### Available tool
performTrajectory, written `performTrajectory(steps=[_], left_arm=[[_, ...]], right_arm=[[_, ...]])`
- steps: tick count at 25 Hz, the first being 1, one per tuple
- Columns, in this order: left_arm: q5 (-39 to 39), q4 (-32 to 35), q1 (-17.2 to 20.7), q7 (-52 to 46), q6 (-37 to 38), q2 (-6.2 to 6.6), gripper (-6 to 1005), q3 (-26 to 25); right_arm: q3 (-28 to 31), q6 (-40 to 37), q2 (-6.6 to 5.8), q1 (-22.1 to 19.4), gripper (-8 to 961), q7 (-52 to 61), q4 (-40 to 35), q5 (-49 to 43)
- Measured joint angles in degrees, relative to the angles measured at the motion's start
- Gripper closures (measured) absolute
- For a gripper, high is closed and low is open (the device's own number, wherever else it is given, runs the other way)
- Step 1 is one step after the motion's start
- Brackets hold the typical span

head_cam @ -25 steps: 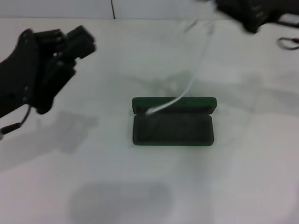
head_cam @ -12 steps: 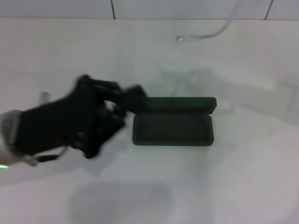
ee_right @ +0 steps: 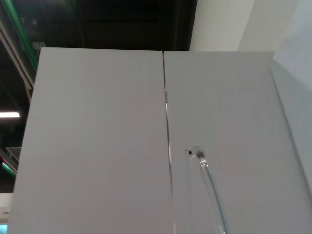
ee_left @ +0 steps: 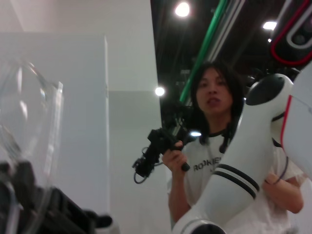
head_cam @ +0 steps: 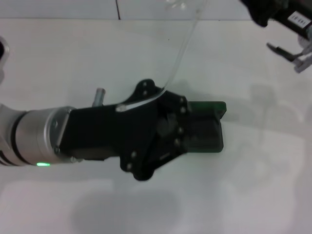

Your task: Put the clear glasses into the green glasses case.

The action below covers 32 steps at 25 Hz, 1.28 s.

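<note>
The green glasses case [head_cam: 209, 124] lies open on the white table, and only its right part shows. My left gripper [head_cam: 178, 129] hangs over its left part and hides it. One long arm of the clear glasses [head_cam: 183, 44] curves down from the top edge, and its tip rests on the back of the left gripper. The lens [ee_left: 29, 112] shows close up in the left wrist view. A clear arm end [ee_right: 201, 161] appears in the right wrist view. My right gripper [head_cam: 275, 14] is at the far right top corner. What holds the glasses is out of view.
The white table [head_cam: 253, 185] spreads around the case, with a pale wall and a dark seam [head_cam: 118, 9] behind it. In the left wrist view a person [ee_left: 214, 146] stands holding a black device.
My left arm has swung right, from the table's left side to over the case. The glasses arm now drapes onto the left gripper. The right gripper is back in view at the top right.
</note>
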Motion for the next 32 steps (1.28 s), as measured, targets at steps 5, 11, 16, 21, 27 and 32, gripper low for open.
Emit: performTrajectory(steps=[5,11,16,21,27,32], left_arm=[[-1.2,-0.1,0.5,0.0,-0.6,0.15,932,-1.5],[-1.8,-0.3,1.4,0.9,-0.7,0.15,932,-2.9],[-2.2,-0.5,1.4,1.5,-0.7,0.16,932,-3.4],[-2.3,-1.0,1.5,1.9,-0.7,0.16,932,-4.5],[-2.3,-1.3,1.7,2.4,-0.7,0.09,932,-5.5],[-2.6,-1.4,1.9,2.4,-0.8,0.07,931,-5.9]], right_arm=[[-6.6,-0.2,0.00,-0.7,893,-0.9,0.9,5.8],[-6.6,-0.3,0.00,-1.4,893,-1.0,0.5,6.2],[-6.6,0.1,0.00,-1.5,893,-1.0,0.5,6.3],[-6.9,0.9,0.00,-1.5,894,-1.0,0.5,6.3],[-8.0,2.1,0.00,-1.3,895,-1.0,0.6,5.8],[-10.4,2.8,0.00,-1.0,895,-1.0,0.6,5.7]])
